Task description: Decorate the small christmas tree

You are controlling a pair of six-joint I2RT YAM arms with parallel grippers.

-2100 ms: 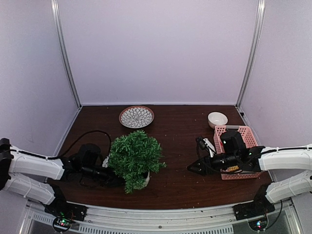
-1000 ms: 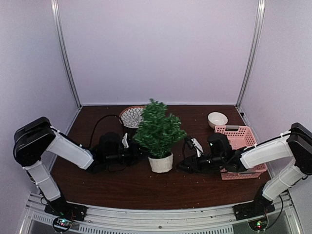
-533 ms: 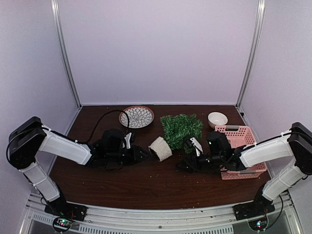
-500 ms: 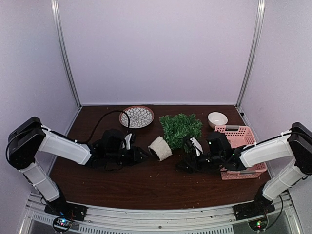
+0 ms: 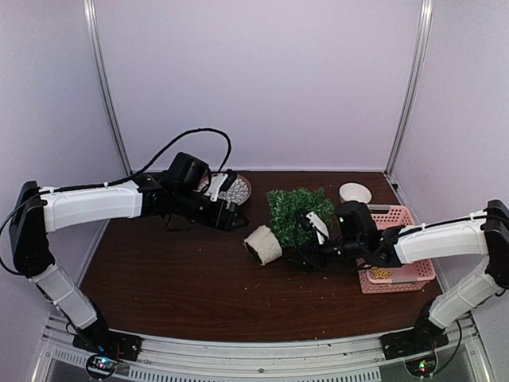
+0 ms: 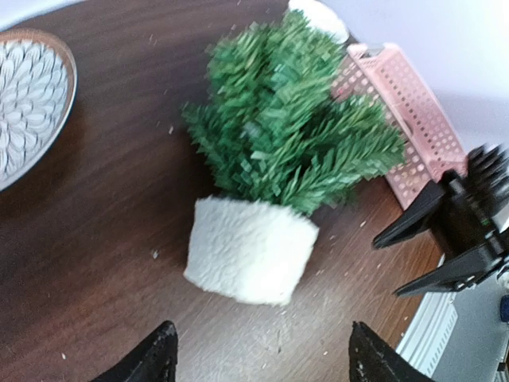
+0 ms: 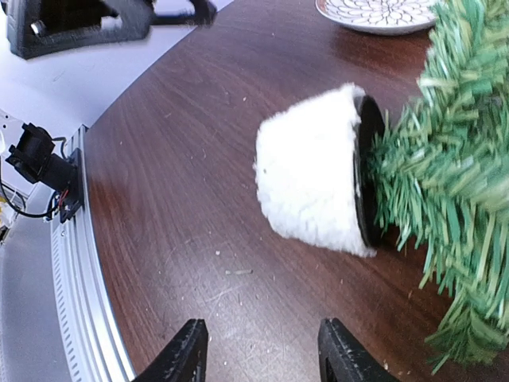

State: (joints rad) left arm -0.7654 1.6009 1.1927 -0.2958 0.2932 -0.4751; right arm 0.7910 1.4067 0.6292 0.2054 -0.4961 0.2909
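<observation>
While the small christmas tree (image 5: 298, 213) lies sideways, left end effector (image 6: 266, 358) released, right end effector (image 7: 262, 342) released

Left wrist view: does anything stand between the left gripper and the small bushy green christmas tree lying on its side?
Nothing visible does. Only bare dark wooden table lies between the open left gripper and the fuzzy white pot of the small christmas tree.

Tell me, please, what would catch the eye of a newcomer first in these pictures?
The small christmas tree lies on its side in the middle of the table, its white pot toward the near left. The left arm's fingers and the right arm's fingers stand open and empty on either side of it. A pink basket sits at the right.
</observation>
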